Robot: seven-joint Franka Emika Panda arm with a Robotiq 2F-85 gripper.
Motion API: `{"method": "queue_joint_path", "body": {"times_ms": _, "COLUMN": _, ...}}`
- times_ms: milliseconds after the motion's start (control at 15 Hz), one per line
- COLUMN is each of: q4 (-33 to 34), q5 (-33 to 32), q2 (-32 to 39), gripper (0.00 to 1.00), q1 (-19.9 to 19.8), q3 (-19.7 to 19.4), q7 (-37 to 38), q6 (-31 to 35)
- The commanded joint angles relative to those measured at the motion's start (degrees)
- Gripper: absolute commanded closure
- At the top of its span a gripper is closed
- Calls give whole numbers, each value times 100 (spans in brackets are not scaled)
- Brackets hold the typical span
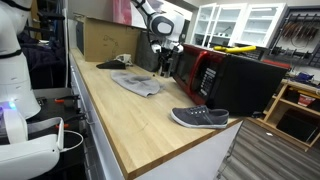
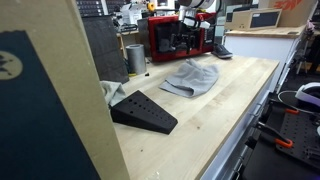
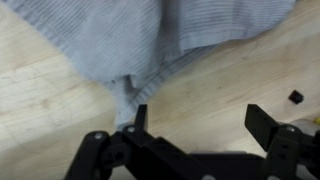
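Worktop (image 1: 105, 115): pale wood planks, long, running away from the camera in both exterior views. Room is a workshop. Nearest in an exterior view is a dark panel (image 2: 30, 110), then a black wedge (image 2: 143, 110), a metal cup (image 2: 135, 58) and, at the far end, a red-fronted microwave (image 2: 172, 40). A grey shoe (image 1: 200, 118) sits at the near edge in an exterior view, with a cardboard box (image 1: 105, 40) against the back wall and white cabinets (image 1: 240, 22) behind that.

Grey knit cloth (image 3: 150, 40) (image 2: 192, 78): ribbed weave, crumpled flat mid-worktop, one narrow cuff-like end trailing towards the tool. It lies between the wedge and the microwave.

Tool (image 3: 200, 128): fingers spread wide, gripping nothing. It (image 1: 165, 62) hangs over the cloth's far edge in front of the microwave. The trailing end lies on the worktop, well below the fingers.

Writing: a pale mark on the dark panel, unreadable.
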Motion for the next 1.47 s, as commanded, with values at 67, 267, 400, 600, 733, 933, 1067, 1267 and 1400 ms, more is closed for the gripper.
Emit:
{"method": "queue_joint_path", "body": {"times_ms": 67, "q4": 339, "q5": 724, "q2": 81, "gripper": 0, "q1": -233, "q3": 446, "q7": -1103, "q6": -971}}
{"method": "queue_joint_path", "body": {"times_ms": 267, "q4": 584, "q5": 672, "q2": 221, "gripper": 0, "q1": -259, "q3": 469, "q7": -1652, "q6": -1913}}
{"method": "queue_joint_path", "body": {"times_ms": 400, "q4": 823, "q5": 509, "q2": 349, "gripper": 0, "q1": -269, "q3": 425, "q7": -1966, "q6": -2643}}
{"method": "queue_joint_path", "body": {"times_ms": 600, "q4": 1292, "q5": 161, "q2": 604, "gripper": 0, "q1": -254, "q3": 377, "q7": -2306, "q6": -3594}}
{"method": "queue_joint_path", "body": {"times_ms": 733, "q4": 1661, "q5": -119, "q2": 769, "gripper": 0, "q1": -195, "q3": 389, "q7": -2465, "q6": -4019}}
{"method": "queue_joint_path", "body": {"times_ms": 933, "q4": 2138, "q5": -522, "q2": 978, "gripper": 0, "q1": -24, "q3": 402, "q7": -2505, "q6": -4179}}
{"method": "queue_joint_path", "body": {"times_ms": 1067, "q4": 1745, "q5": -328, "q2": 800, "gripper": 0, "q1": -116, "q3": 401, "q7": -2500, "q6": -3964}}
{"method": "queue_joint_path", "body": {"times_ms": 1267, "q4": 1721, "q5": -328, "q2": 821, "gripper": 0, "q1": -126, "q3": 400, "q7": -2500, "q6": -3963}}
{"method": "queue_joint_path", "body": {"times_ms": 1400, "q4": 1509, "q5": -334, "q2": 794, "gripper": 0, "q1": -132, "q3": 396, "q7": -2555, "q6": -3706}}
